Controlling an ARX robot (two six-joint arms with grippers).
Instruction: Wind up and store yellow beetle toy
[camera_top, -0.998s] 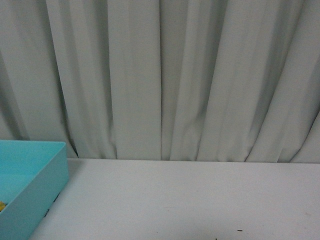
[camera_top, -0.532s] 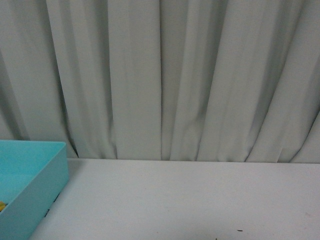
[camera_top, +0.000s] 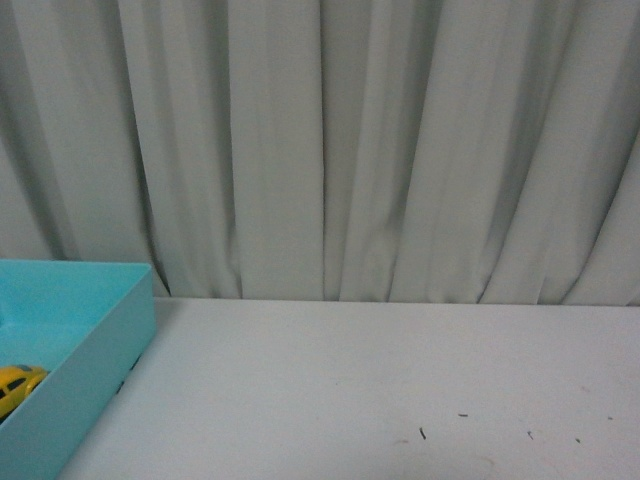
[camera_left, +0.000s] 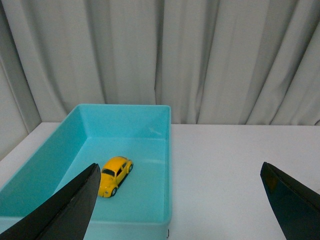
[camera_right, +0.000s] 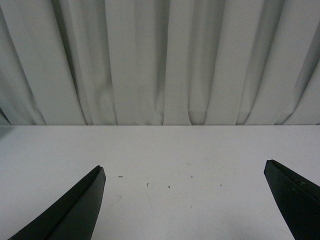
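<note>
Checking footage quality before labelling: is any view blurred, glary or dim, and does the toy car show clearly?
Front view: soft, slightly hazy, dim; the yellow beetle toy is cut off at the edge inside the turquoise bin. Left wrist view: sharper, evenly lit, car clear, faint sheen on the bin floor. Right wrist view: even light, no glare, only table specks.

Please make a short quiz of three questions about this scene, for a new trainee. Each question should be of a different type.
1. True or false: the yellow beetle toy lies on the white table, outside the turquoise bin.
2. Multiple choice: the left gripper is A) shut on the toy, B) open and holding nothing, C) not in view.
3. Short answer: what hangs behind the table in all three views?

Key
1. False; the toy sits inside the bin, on its floor.
2. B; its fingers stand wide apart.
3. A grey pleated curtain.
</note>
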